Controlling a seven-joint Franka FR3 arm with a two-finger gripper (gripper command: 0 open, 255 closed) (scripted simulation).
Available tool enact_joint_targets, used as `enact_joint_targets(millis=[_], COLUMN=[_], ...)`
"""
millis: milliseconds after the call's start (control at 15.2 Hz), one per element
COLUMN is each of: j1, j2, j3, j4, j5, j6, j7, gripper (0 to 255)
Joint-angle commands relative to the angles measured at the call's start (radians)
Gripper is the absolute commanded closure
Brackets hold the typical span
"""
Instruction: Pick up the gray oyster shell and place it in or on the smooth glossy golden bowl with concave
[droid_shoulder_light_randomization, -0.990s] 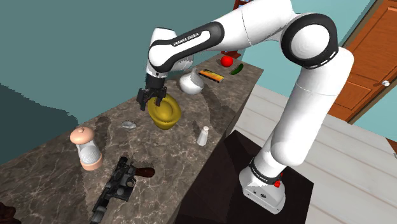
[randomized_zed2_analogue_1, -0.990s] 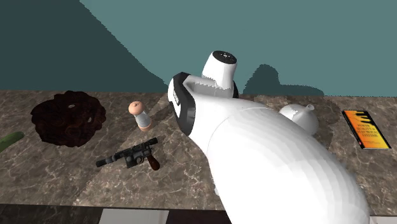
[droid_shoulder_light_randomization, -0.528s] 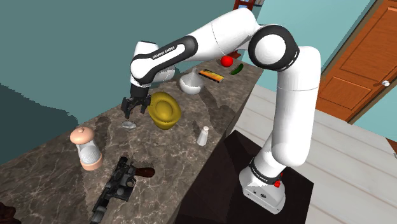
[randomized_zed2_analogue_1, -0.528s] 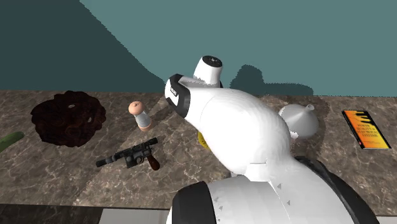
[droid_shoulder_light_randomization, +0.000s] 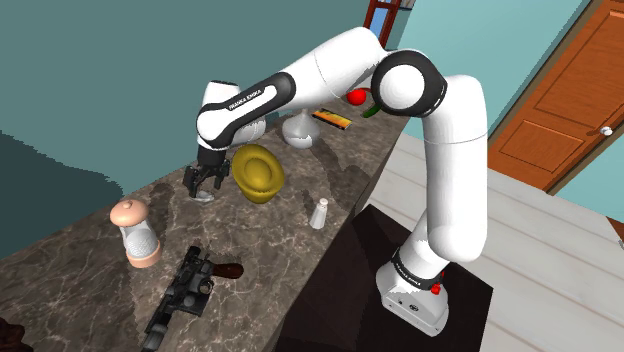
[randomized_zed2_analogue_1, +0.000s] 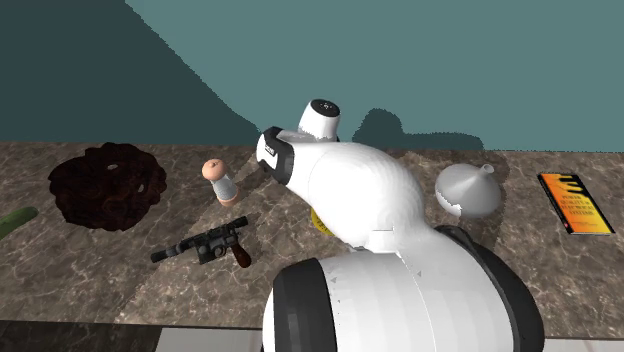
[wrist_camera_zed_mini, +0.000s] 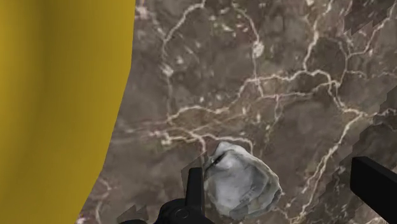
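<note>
Wrist view: gripper (wrist_camera_zed_mini: 283, 186) wide open, straddling the gray oyster shell (wrist_camera_zed_mini: 240, 179) at lower centre, close to one finger, on the marble counter (wrist_camera_zed_mini: 286, 76). Golden bowl (wrist_camera_zed_mini: 57, 108) at frame left. Step: grasp approach. Next, probably: centre, descend, close.

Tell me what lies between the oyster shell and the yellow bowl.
In the wrist view, bare marble counter separates the gray shell from the yellow bowl; one black finger stands beside the shell on that side.
</note>
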Motion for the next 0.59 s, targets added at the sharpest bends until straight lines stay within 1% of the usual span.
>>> enact_joint_targets(millis=[0,462,528], j1=[0.003,0.003,0.003], j2=[0.013,0.013,0.013], j3=[0.000,0.000,0.000], j4=[-0.002,-0.001,-0.001], j5=[0.000,0.000,0.000], j6=[0.015,0.015,0.015], j7=[0.000,0.000,0.000], gripper=[0,0,255])
